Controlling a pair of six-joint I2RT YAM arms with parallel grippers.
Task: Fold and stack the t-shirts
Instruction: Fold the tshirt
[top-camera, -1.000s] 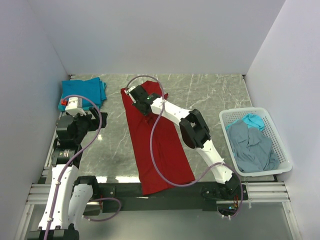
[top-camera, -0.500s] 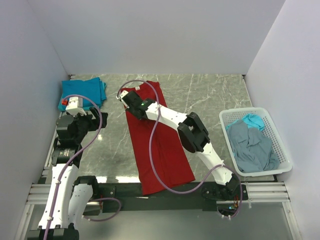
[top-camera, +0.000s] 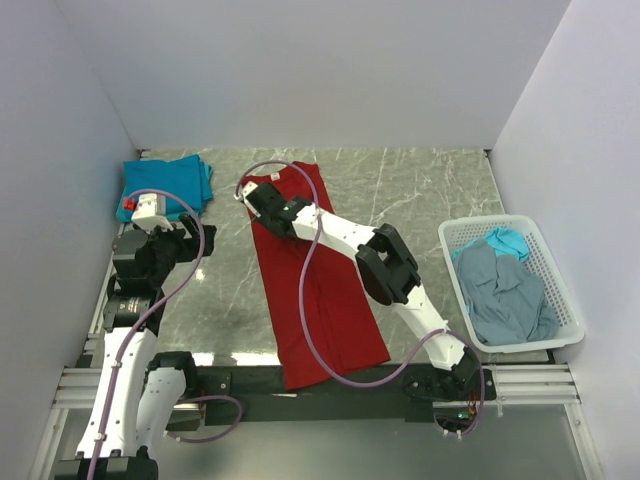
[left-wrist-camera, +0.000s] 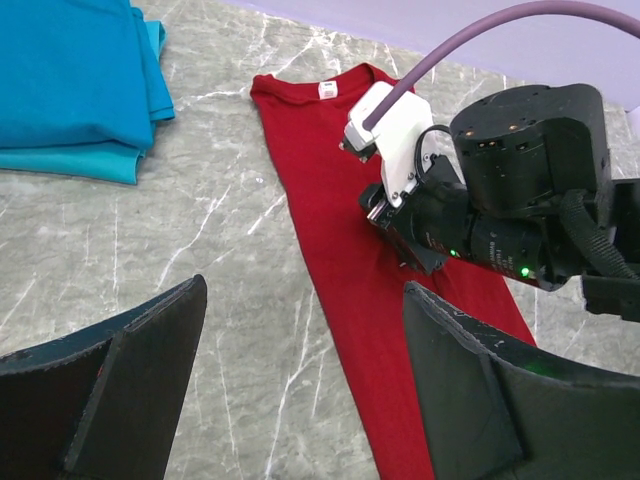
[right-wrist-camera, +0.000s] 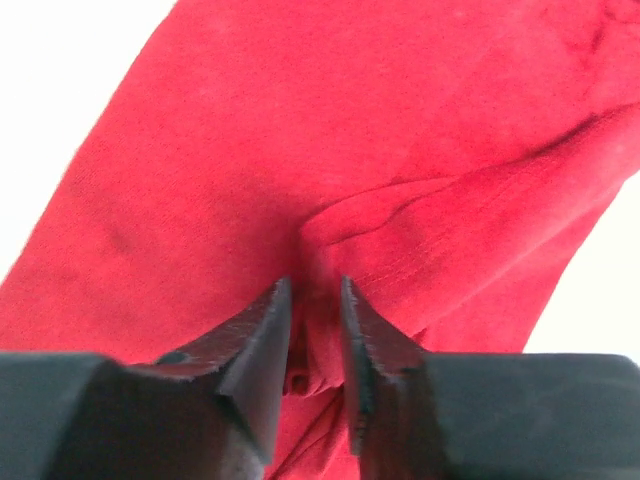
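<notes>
Red shirt (top-camera: 322, 300) is laid as a long narrow strip on the surface (top-camera: 430, 190), long axis running far to near, collar at the far end. A fold by the collar end is being let go by the right jaws, set narrow. Left jaws are held wide and empty, left of the strip, less near. 1 white collar tag (left-wrist-camera: 327, 89) is seen; its print cannot be read.

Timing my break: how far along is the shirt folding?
Done: folded teal t-shirts stacked at the far left corner. In hand: the bright red t-shirt, a long narrow strip, right gripper opening on a fold near its collar; left gripper open, empty. Left: a grey-blue t-shirt and a teal one crumpled in the white lattice basket.
</notes>
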